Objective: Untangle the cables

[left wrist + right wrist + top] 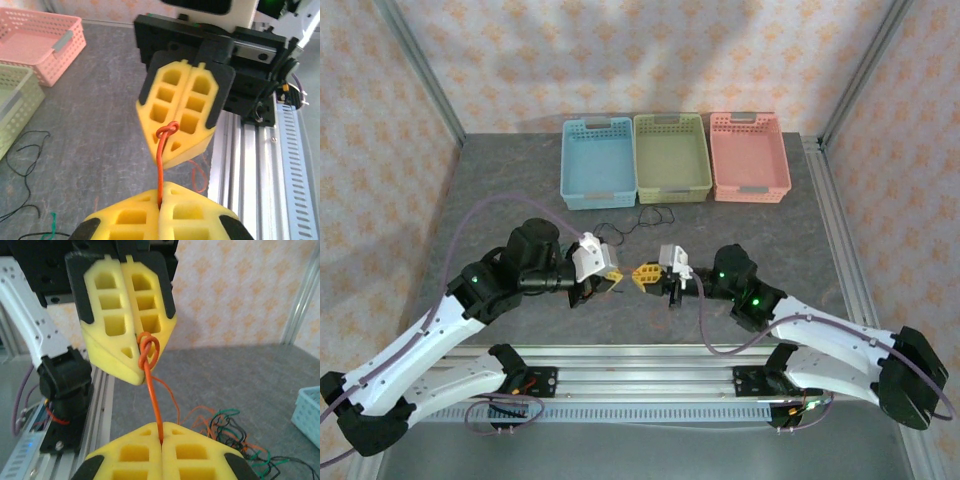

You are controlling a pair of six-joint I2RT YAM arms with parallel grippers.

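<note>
Nearest the lens, the left gripper (160, 207) and right gripper (161, 442) both clamp the same taut red-orange cable (160, 165) at centre frame, and pulling apart risks tightening its small knot or snapping it, while the remaining cables (227, 432) lie tangled at lower right.

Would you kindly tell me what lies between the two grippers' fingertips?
A short red-orange cable, clamped by left gripper and right gripper, seen in both wrist views.
</note>
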